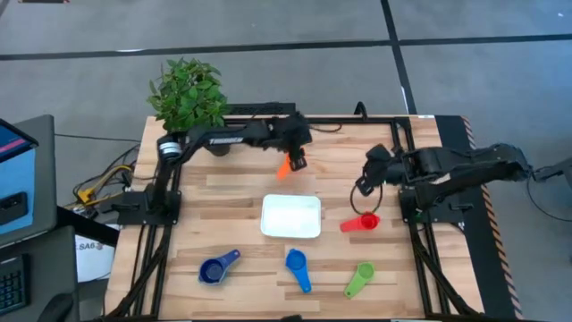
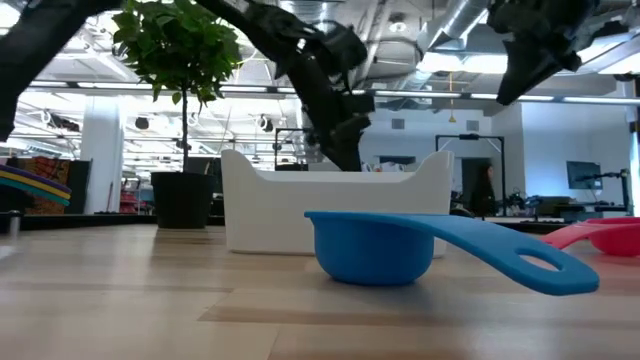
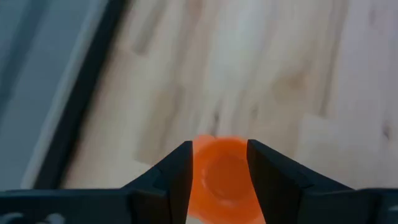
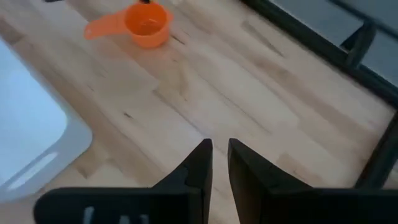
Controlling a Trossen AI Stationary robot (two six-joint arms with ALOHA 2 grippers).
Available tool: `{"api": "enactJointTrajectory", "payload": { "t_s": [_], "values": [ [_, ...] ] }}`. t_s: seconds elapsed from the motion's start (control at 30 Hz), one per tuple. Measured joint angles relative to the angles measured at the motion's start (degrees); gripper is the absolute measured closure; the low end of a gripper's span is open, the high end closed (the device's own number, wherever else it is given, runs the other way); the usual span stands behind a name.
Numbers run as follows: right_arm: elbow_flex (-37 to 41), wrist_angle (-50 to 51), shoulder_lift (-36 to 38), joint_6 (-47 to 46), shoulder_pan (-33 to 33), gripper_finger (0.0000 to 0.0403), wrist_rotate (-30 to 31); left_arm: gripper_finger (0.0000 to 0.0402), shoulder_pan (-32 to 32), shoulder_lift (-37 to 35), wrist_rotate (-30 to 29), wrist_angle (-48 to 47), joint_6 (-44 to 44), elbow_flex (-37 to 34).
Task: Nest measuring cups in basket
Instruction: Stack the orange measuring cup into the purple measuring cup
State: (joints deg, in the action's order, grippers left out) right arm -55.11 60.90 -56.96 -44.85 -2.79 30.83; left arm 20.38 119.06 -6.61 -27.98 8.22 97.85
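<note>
Orange cup (image 1: 284, 166) on the table below the left gripper's (image 1: 296, 162) part-open fingers, behind the basket (image 1: 291, 217) toward the table's far edge; handle runs down and left in the high view, bowl up at the fingers. Red cup (image 1: 361, 223) just right of the basket, handle pointing left toward it. Dark blue cup (image 1: 217, 267), blue cup (image 1: 298, 268) and green cup (image 1: 359, 278) strung along the near edge, handles slanting up-right, down-right and down-left. Bare wood between basket and near row. Left arm stretched rightward from beside the plant (image 1: 188, 92). Right gripper (image 1: 368, 176) raised above the red cup, fingers nearly closed on nothing, arm reaching leftward.
</note>
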Motion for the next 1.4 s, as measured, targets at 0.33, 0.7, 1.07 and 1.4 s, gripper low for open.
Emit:
{"api": "enactJointTrajectory", "payload": {
  "t_s": [0.33, 0.7, 1.07, 1.4],
  "values": [
    [0.0, -3.2, 4.6, 5.2, 17.1, 0.0326, -21.6, 0.0264, 3.9, 9.5, 6.9, -16.9, 9.1, 18.0],
    [0.0, -3.4, 4.8, 7.0, 23.5, 0.0326, -29.0, 0.0265, 4.6, 9.5, 9.4, -16.9, 20.4, 17.2],
    [0.0, -10.9, 3.1, 12.4, 24.7, 0.0326, -27.9, 0.0265, 5.8, 9.5, 10.1, -17.7, 17.8, 17.2],
    [0.1, -8.4, -5.6, 14.6, 25.6, 0.0349, -30.3, 0.0265, 6.7, 13.0, 10.3, -16.0, 15.9, 17.3]
  ]
}}
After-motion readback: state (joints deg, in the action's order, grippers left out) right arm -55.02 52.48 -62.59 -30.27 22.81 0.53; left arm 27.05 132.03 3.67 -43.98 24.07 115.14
